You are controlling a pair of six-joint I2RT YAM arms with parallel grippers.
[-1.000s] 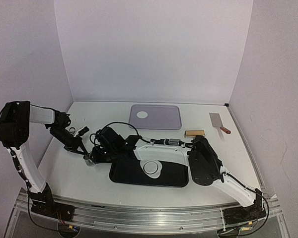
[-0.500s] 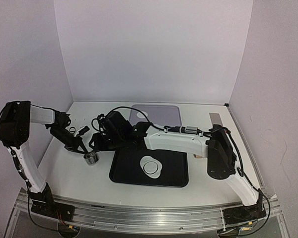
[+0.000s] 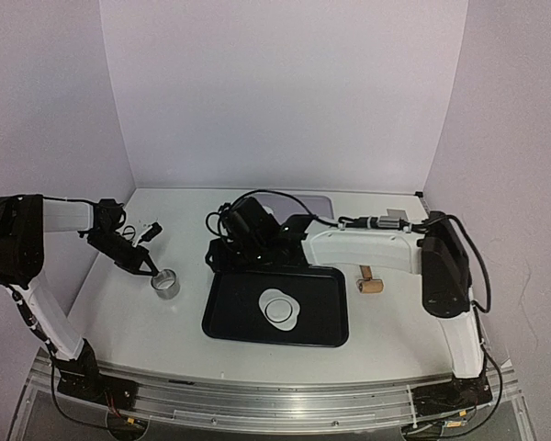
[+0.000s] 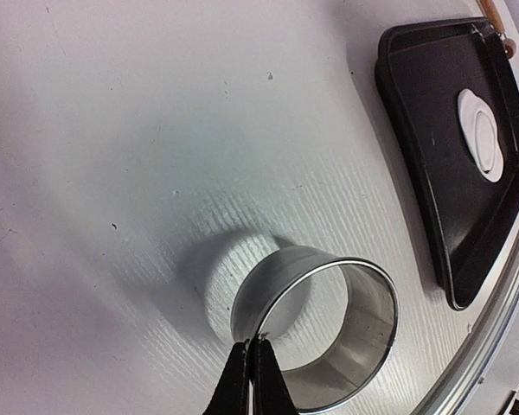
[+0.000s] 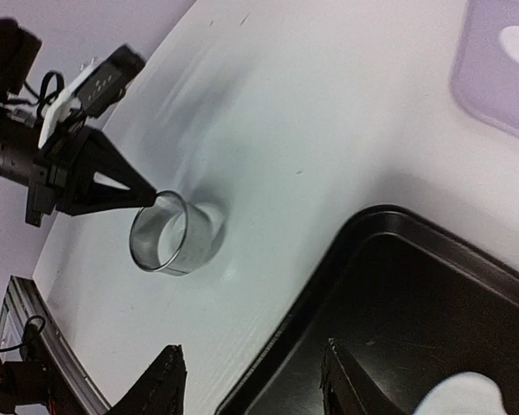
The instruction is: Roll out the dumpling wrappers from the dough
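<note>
The left gripper (image 4: pixel 251 346) has its jaws pinched on a metal ring (image 4: pixel 363 339) (the right gripper (image 5: pixel 253 370) gapes wide).

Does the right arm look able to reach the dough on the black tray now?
Probably yes: the right gripper hangs open at the black tray's edge, nothing between it and the dough.

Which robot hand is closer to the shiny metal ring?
Left. The left gripper is pinching the rim of the metal ring. The right gripper hangs open over the far left corner of the black tray, off to the ring's right and not touching it.
</note>
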